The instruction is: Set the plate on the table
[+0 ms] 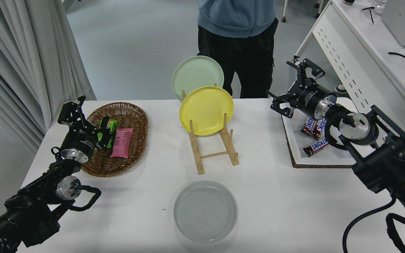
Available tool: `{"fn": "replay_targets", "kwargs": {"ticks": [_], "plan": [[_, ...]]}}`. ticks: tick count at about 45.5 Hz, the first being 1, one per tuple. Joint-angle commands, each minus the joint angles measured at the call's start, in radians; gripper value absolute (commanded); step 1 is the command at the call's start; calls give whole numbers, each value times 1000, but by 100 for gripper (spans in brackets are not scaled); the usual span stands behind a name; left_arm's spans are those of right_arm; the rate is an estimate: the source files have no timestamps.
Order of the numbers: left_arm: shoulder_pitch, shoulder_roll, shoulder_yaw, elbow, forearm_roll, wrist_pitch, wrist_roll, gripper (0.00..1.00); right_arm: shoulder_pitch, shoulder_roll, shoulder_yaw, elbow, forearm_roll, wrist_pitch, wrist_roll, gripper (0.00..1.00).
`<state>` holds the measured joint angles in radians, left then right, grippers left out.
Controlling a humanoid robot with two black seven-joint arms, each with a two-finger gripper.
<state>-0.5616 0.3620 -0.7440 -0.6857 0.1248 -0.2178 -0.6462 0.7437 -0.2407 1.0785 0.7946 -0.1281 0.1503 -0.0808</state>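
One broad white table (276,196) fills most of the view, and a person in a blue top and dark trousers (237,38) stands at its far edge. To the right a white perforated-panel desk (357,59) runs alongside. The right arm reaches in from the lower right, its right gripper (295,86) raised above the table's far right side with the fingers spread wide and holding nothing. The left arm sits parked at the lower left; the left gripper (83,114) hangs over a wicker basket (135,140), and its fingers look parted, though the angle makes this hard to judge. The basket holds a pink packet (121,142) and a green one (108,131). The plate (205,211), light grey, lies flat on the table near the front edge, well apart from both grippers. Behind it a wooden rack (214,151) holds a yellow plate (206,110) and a pale green plate (195,73) upright. A white tray (297,144) at the right carries chocolate bars (315,137).
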Motion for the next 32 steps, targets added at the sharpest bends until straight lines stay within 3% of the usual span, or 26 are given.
{"fn": "replay_targets", "kwargs": {"ticks": [1, 20, 32], "plan": [[0, 0, 0, 0, -1, 0, 0, 100, -79, 57, 138, -31, -100, 26, 145, 100], [0, 0, 0, 0, -1, 0, 0, 100, -181, 132, 308, -44, -232, 75, 164, 100], [0, 0, 0, 0, -1, 0, 0, 100, -149, 120, 290, -87, -214, 58, 162, 100]]}}
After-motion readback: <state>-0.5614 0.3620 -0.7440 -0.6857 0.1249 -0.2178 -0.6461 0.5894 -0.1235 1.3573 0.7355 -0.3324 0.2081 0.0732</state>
